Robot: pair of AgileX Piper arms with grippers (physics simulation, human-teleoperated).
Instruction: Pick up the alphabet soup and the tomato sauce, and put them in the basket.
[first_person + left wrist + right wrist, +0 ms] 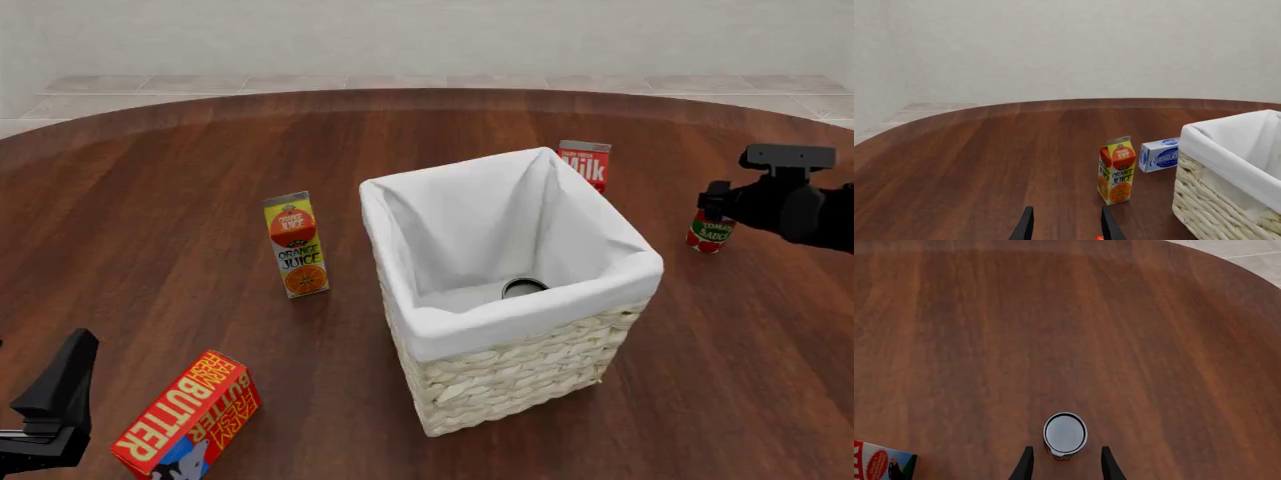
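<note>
One can point(525, 288) already lies in the basket point(607, 362); right gripper point(1065, 465), jaws spread and empty, hangs over the tomato sauce point(1065, 434) for grasping. Left gripper point(1063, 226) idles open.

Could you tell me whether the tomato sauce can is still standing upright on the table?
Upright: the tomato sauce stands on its base in the front view, and the right wrist view looks straight down on its round top.
</note>
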